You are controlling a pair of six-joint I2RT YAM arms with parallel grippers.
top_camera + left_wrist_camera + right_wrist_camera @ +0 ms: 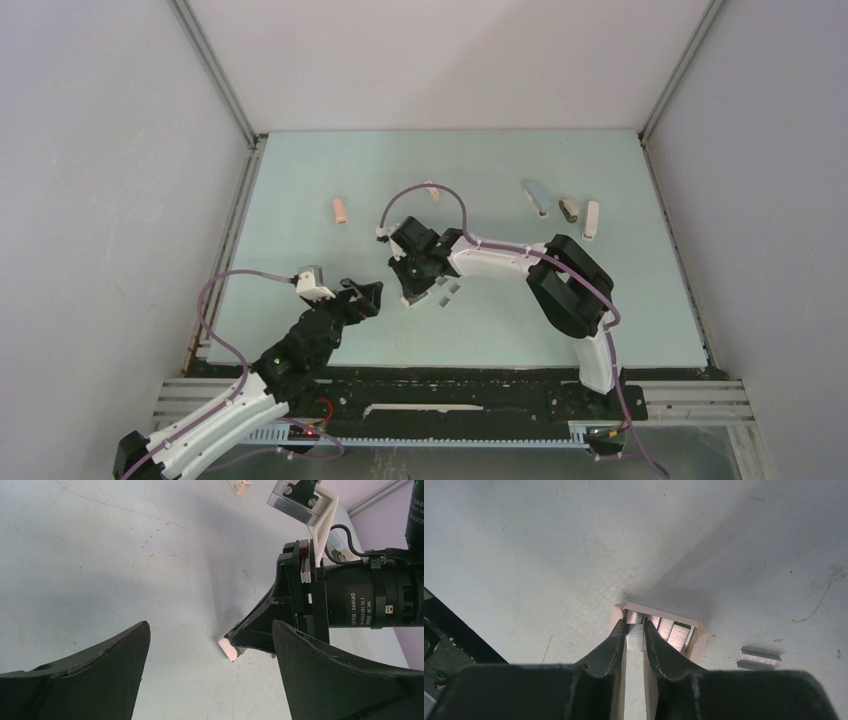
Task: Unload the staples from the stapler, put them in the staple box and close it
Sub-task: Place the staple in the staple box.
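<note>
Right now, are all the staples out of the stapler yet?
Not yet. Done: three staple strips already lie on the table beside the open stapler. In hand: the right arm's jaws are pinching another strip in its tray. Left: more strips sit inside.

The open stapler (pixel 659 622) lies mid-way across the worktop (pixel 300 170), under my right gripper (pixel 635 630), with staples (pixel 671 634) in its tray, one strip between my fingers. Three loose strips lie just right of it. My left gripper (pixel 364 292) sits to its left, and other staplers (pixel 341 211) lie along the far side.
</note>
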